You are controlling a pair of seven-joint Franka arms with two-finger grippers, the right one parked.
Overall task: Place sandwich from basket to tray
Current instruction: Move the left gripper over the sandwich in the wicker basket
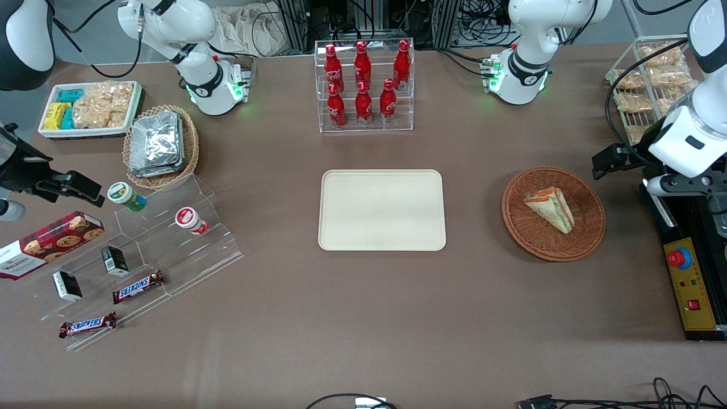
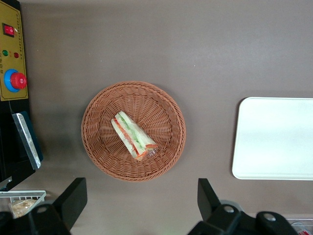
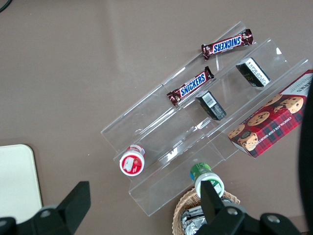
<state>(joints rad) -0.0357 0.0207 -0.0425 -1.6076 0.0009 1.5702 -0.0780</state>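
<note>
You will find the clear-wrapped triangular white-bread sandwich [image 2: 134, 135] lying inside the round reddish-brown wicker basket [image 2: 97, 117], which rests on the brown worktop [image 1: 363, 318]. The left gripper [image 2: 142, 203] hangs above the basket, fingers [image 2: 73, 198] apart and holding nothing. The flat cream-beige rectangular plastic tray [image 1: 381, 210] sits near the basket, toward the parked arm's end.
</note>
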